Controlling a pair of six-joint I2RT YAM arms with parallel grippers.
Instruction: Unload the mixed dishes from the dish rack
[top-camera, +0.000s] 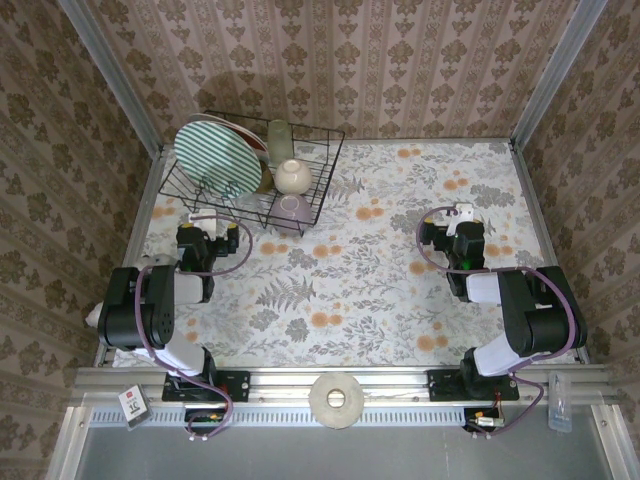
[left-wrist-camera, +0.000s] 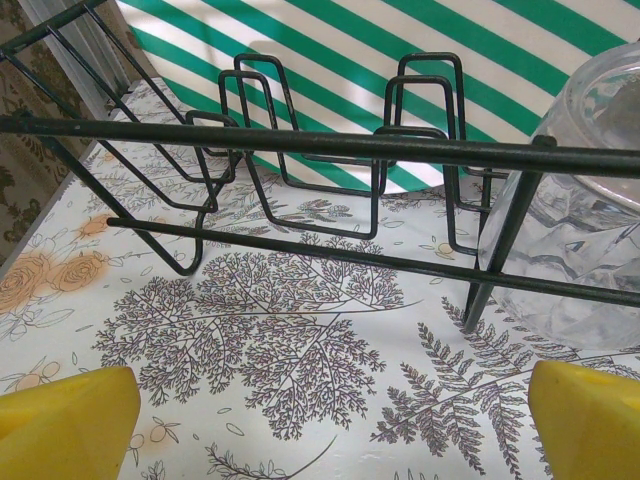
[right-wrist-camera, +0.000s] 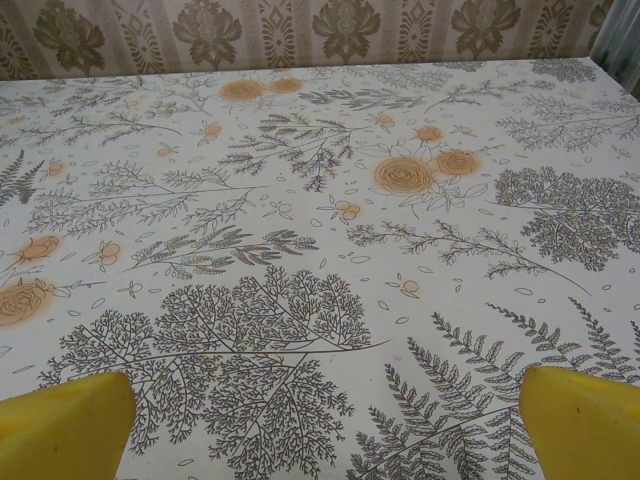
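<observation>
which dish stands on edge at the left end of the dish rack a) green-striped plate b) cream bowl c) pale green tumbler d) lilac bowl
a: the green-striped plate stands on edge in the left part of the dish rack, with the cream bowl and lilac bowl further right

Your right pincer (right-wrist-camera: 325, 428) holds its yellow fingers (right-wrist-camera: 62, 430) wide apart over the flower-printed bench (right-wrist-camera: 320, 220), with patterned wallpaper (right-wrist-camera: 300, 30) beyond.
</observation>
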